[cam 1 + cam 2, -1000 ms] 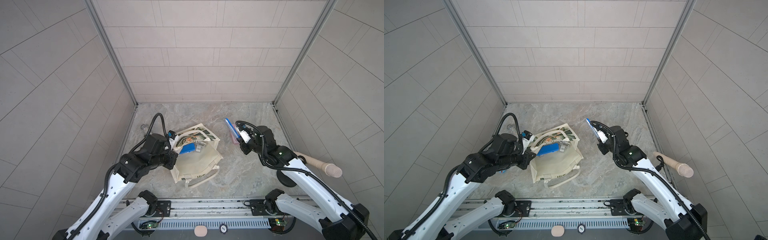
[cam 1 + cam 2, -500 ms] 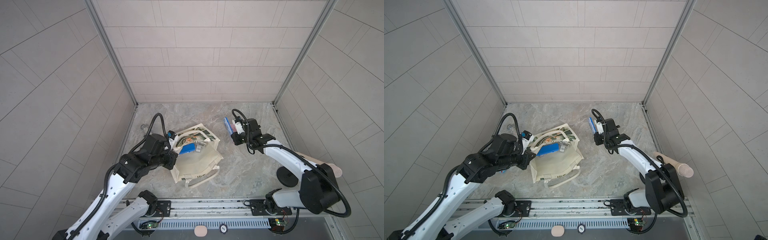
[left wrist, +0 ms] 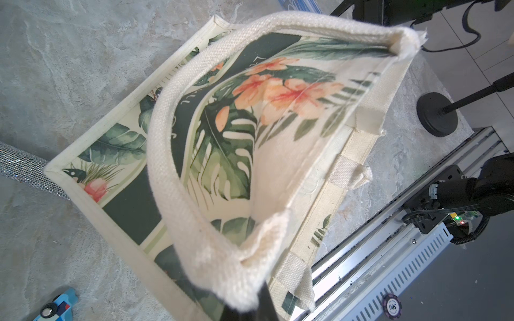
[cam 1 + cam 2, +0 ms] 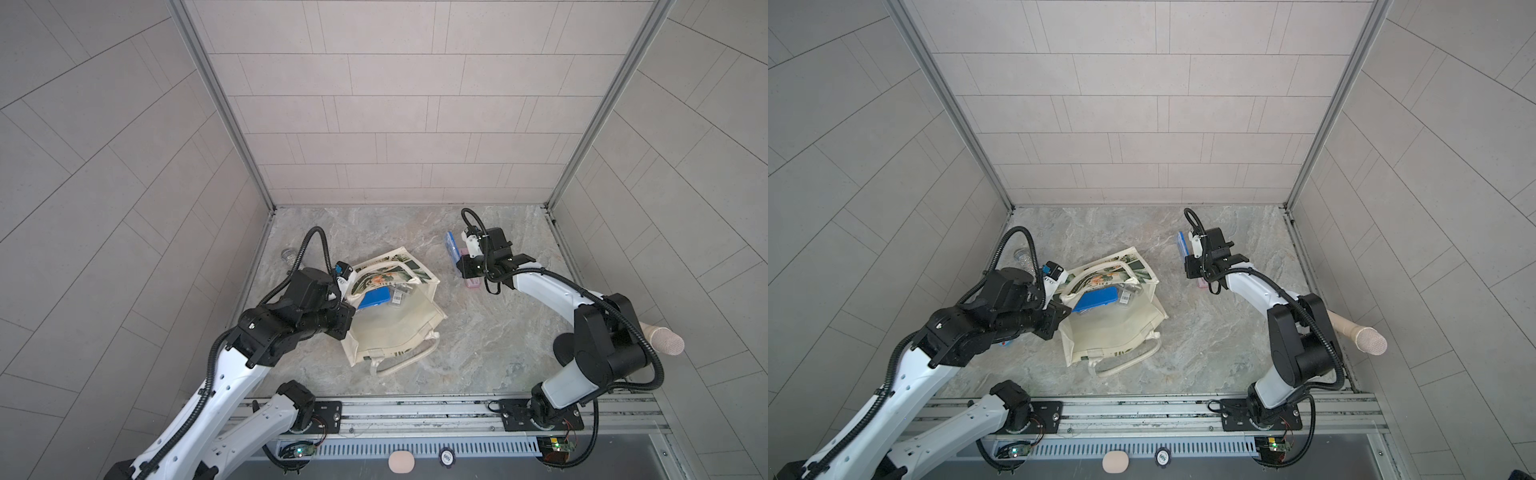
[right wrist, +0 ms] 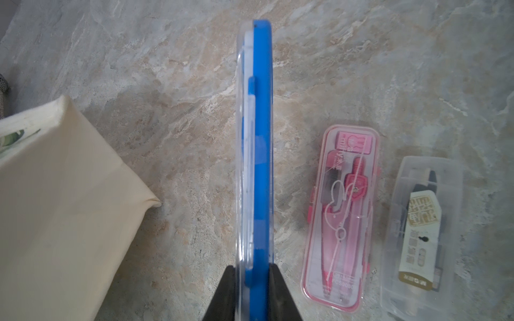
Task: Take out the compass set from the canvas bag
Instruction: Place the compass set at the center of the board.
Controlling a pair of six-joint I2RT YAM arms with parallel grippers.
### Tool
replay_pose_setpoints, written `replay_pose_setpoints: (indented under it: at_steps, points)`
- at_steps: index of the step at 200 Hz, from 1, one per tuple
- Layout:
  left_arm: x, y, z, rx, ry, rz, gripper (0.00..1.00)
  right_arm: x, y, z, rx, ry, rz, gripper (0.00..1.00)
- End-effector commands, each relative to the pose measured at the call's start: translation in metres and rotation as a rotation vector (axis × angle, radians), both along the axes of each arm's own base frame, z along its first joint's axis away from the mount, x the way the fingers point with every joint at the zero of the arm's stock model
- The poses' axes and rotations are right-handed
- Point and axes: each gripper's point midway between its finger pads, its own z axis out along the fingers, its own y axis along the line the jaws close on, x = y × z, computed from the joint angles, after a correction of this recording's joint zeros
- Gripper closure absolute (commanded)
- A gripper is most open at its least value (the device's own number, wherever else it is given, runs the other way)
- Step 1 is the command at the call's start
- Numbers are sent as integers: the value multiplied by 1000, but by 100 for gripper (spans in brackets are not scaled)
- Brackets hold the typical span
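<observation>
The cream canvas bag (image 4: 395, 328) (image 4: 1113, 328) lies on the marble table, its leaf-and-flower panel (image 3: 278, 91) facing up. My left gripper (image 4: 348, 296) (image 3: 250, 308) is shut on a strap at the bag's mouth and holds it open. Inside, both top views show a blue case (image 4: 374, 298) and a clear packet (image 4: 399, 293). My right gripper (image 4: 457, 257) (image 5: 251, 278) is shut on a blue compass set (image 5: 260, 144) (image 4: 1181, 245), held edge-on over the table to the right of the bag. A pink compass set (image 5: 342, 216) (image 4: 473, 282) and a clear-cased one (image 5: 420, 236) lie flat beside it.
A glittery silver cylinder (image 4: 287, 254) (image 3: 22, 166) lies by the left wall behind the bag. A blue toy car (image 3: 55, 307) sits near the left arm. A black round stand base (image 3: 436, 114) and a beige cylinder (image 4: 660, 338) are at the right front.
My right gripper has carried the blue compass set a little to the left and back, its arm folding in. The left arm and the bag have not moved.
</observation>
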Motion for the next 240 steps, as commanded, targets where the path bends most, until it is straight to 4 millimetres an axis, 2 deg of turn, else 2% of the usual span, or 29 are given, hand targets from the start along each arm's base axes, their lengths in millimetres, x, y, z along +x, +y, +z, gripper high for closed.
replay_pose_setpoints:
  at_steps: [1, 24, 55, 139, 176, 194, 240]
  points:
    - [0, -4, 15, -33, -38, -16, 100, 4, -3, -6, 43, 59, -33, 81]
    - [-1, -3, 15, -33, -39, -15, 100, 7, -3, -15, 89, 123, -44, 81]
    - [-2, -2, 17, -35, -46, -10, 100, 7, 9, -28, 189, 191, -54, 83]
    - [-1, -1, 23, -28, -54, -15, 100, 9, -1, -50, 311, 228, -181, 81]
    - [-1, -1, 24, -24, -55, -17, 100, 10, -7, -52, 316, 230, -205, 73]
    - [0, -2, 25, -26, -54, -16, 100, 10, -9, -53, 318, 230, -214, 64]
    - [0, -2, 27, -26, -57, -20, 100, 10, -13, -53, 315, 230, -227, 59]
